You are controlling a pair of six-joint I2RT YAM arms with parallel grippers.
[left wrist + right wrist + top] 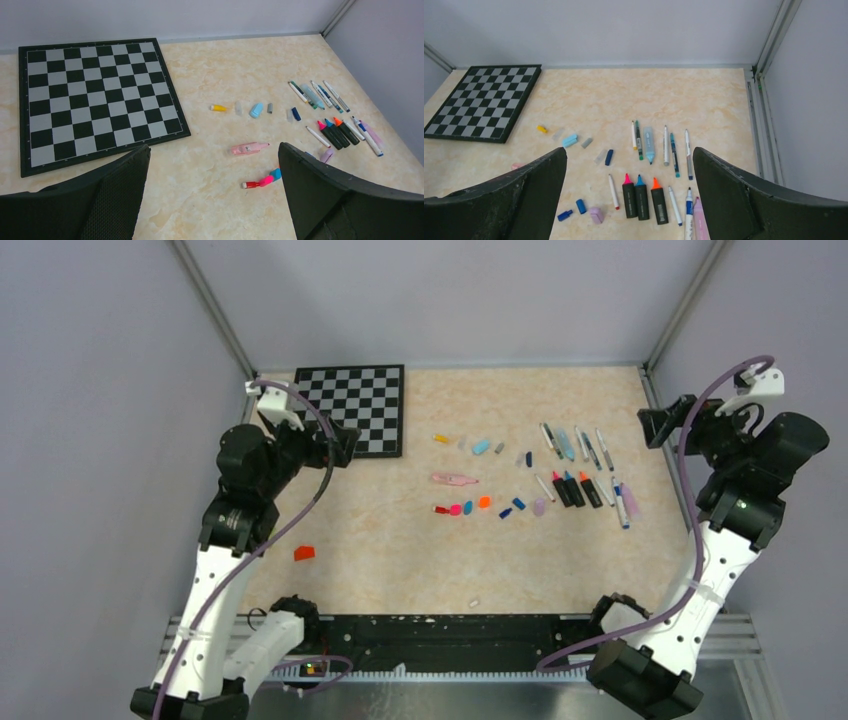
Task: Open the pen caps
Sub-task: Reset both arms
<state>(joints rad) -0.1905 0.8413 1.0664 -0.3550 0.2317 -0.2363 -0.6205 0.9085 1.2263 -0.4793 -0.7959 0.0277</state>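
1. the pen caps [481, 446] are lying loose in the middle of the table [400, 570] in two rough rows. yellow, light blue, grey and dark blue ones are sitting farther back; red, pink, orange, blue and lilac ones are lying nearer the arms.
2. just to their right, the three black markers [575, 490] are showing bare pink, blue and orange tips. the thin pens [585, 445] around them are looking uncapped too, so you are probably nearing the end of the job.
3. the pink pen [455, 479] is lying alone between the two rows of caps. it is too small to tell whether it is wearing its cap, so you should be checking it first.
4. your left claw [340, 445] is hovering by the chessboard's [360, 408] near right corner, jaws spread wide and holding nothing. your right claw [655, 425] is hanging over the table's right edge, equally wide and empty.
5. if that pen is capped, the next move is calling for both arms: one claw pinching the barrel, the other closing on the cap and pulling straight along the pen.
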